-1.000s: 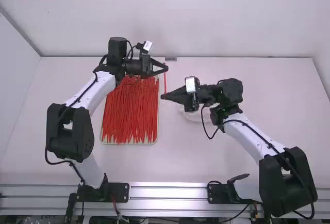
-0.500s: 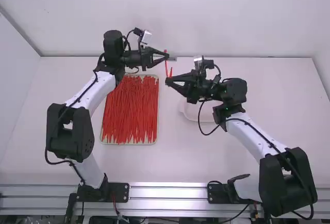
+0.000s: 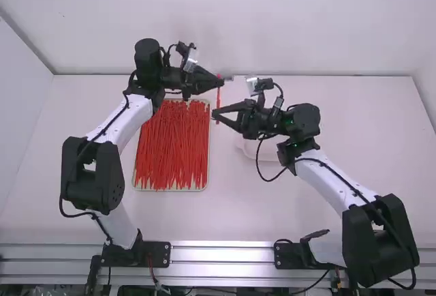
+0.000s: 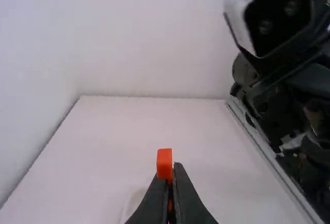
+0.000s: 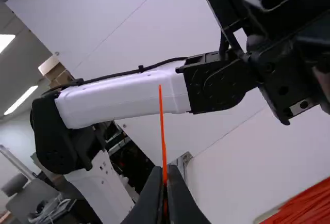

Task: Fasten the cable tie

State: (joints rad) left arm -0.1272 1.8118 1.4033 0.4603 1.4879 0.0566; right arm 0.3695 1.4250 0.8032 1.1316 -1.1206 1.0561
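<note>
Pinching the red cable tie (image 3: 218,97) at its square head end with the left claw (image 3: 217,78), fully closed; clamping its tail tight in the right claw (image 3: 216,113), just beside. Bending from claw to claw, head pointing away from the right claw, above the surface (image 3: 354,112).

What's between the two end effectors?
The red cable tie, spanning from left end effector to right end effector, clear in the high view.
</note>
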